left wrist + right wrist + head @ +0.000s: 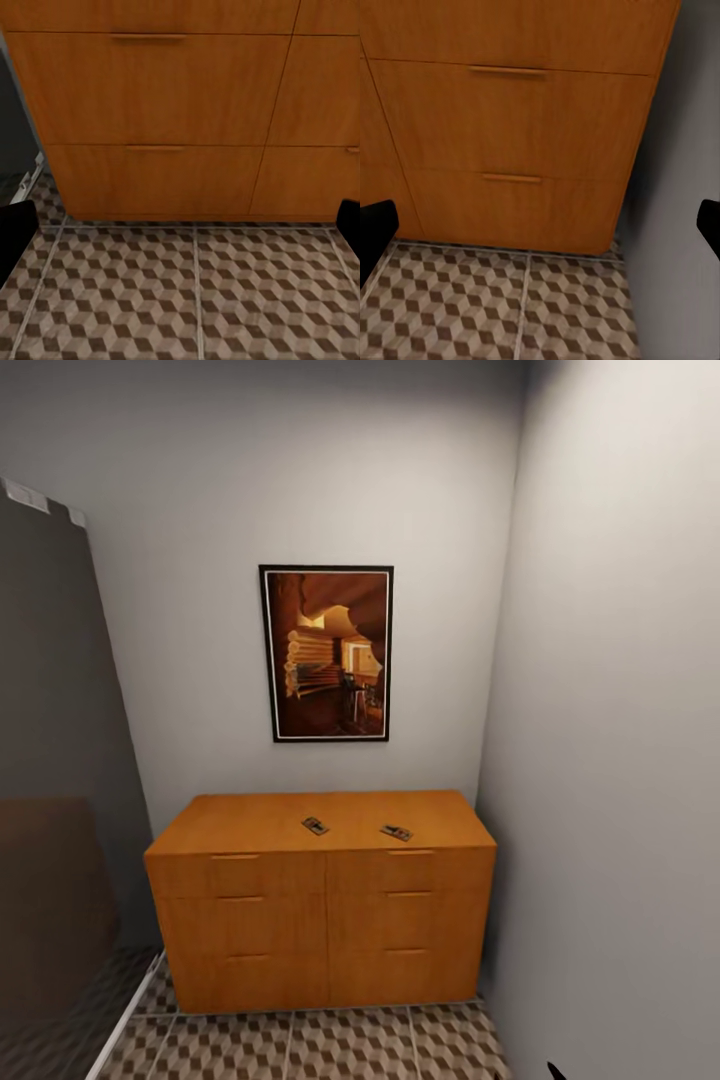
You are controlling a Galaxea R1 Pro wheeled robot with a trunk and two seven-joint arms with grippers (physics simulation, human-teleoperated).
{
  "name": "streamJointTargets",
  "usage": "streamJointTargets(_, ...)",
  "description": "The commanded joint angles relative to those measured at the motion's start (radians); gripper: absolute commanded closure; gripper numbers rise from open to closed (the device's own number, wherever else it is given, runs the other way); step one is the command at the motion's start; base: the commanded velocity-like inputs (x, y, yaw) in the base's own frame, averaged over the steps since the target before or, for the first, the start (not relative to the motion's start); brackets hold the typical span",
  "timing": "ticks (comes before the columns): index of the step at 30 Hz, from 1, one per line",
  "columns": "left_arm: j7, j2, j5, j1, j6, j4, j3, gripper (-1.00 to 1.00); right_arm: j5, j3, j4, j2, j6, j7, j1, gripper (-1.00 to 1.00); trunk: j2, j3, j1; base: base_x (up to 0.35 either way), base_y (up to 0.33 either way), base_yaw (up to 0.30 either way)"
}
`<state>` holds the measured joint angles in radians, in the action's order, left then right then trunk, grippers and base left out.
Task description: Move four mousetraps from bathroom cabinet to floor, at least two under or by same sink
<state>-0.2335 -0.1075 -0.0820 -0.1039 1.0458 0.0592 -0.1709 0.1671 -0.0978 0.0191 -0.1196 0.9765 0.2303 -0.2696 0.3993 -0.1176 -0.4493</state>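
The head view is dim and soft, with even light and no glare. The back wall (200, 510) is darkest toward its upper corners and brightens a little around the framed picture (326, 653), whose orange tones glow warmly. The right wall (620, 660) is paler high up and falls into grey shade beside the cabinet (320, 900). The cabinet's top catches the most light; its front is duller, and a dark shadow sits in the gap to its right. Vertical lines lean outward at the edges. Both wrist views are slightly blurred; the floor (195, 300) tiles keep their pattern, with a thin shadow under the cabinet's base.
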Motion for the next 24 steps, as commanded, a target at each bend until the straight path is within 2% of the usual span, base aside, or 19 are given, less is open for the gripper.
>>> streamJointTargets(1,-0.010,0.000,-0.008,0.000,0.001,-0.001,-0.002,-1.00,0.011,-0.008,-0.001,0.000,0.002,0.004,0.000,-1.00,0.001,0.000,-0.001,0.147,-0.010,0.000)
streamJointTargets(24,-0.010,-0.001,-0.008,0.000,0.001,-0.001,-0.002,-1.00,0.011,-0.008,-0.001,0.000,0.002,0.001,0.000,-1.00,0.001,0.000,-0.001,0.018,-0.001,0.000)
